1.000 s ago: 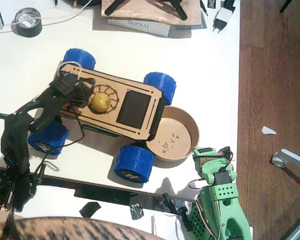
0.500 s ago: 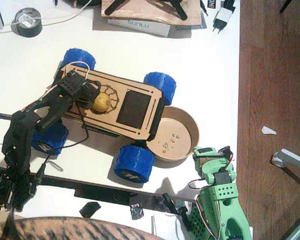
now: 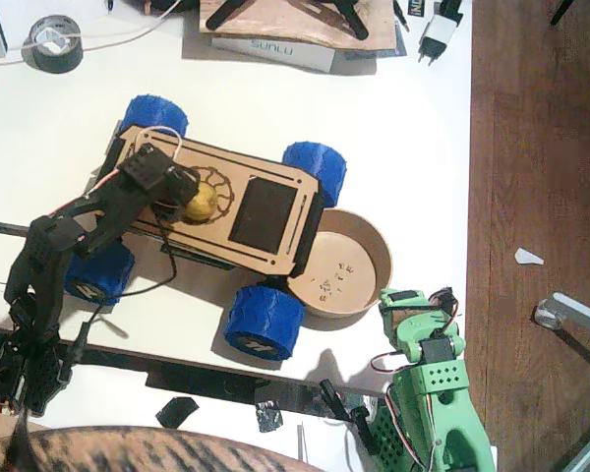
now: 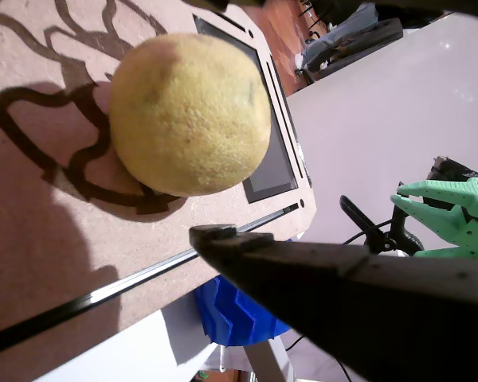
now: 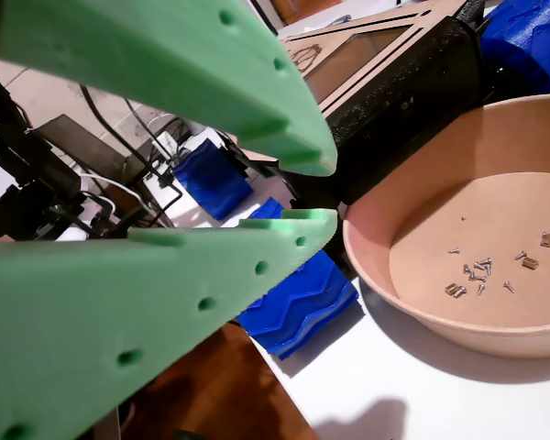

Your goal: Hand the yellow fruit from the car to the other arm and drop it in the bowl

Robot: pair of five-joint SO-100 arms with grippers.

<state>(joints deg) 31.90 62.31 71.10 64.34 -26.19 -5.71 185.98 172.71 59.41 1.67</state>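
The yellow fruit [image 4: 190,113] had a dull, finely pitted skin, just above the left gripper's [image 3: 182,187] matt black plastic finger. The car [image 3: 265,211] was pale matt plywood with ridged blue plastic wheels [image 5: 293,298]. Beside the right gripper's [image 5: 316,188] matt green printed fingers, the bowl [image 5: 412,206] looked like smooth tan cardboard.

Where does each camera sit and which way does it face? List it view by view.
Fixed view: overhead, looking down on the car, bowl, black left arm and green right arm.
A wrist view: on the left arm, low over the car deck, facing the fruit; one black finger shows.
A wrist view: on the right arm, facing the bowl; the green right pincer shows.
Shared: the wrist views both show the car; the left one also catches the right pincer.
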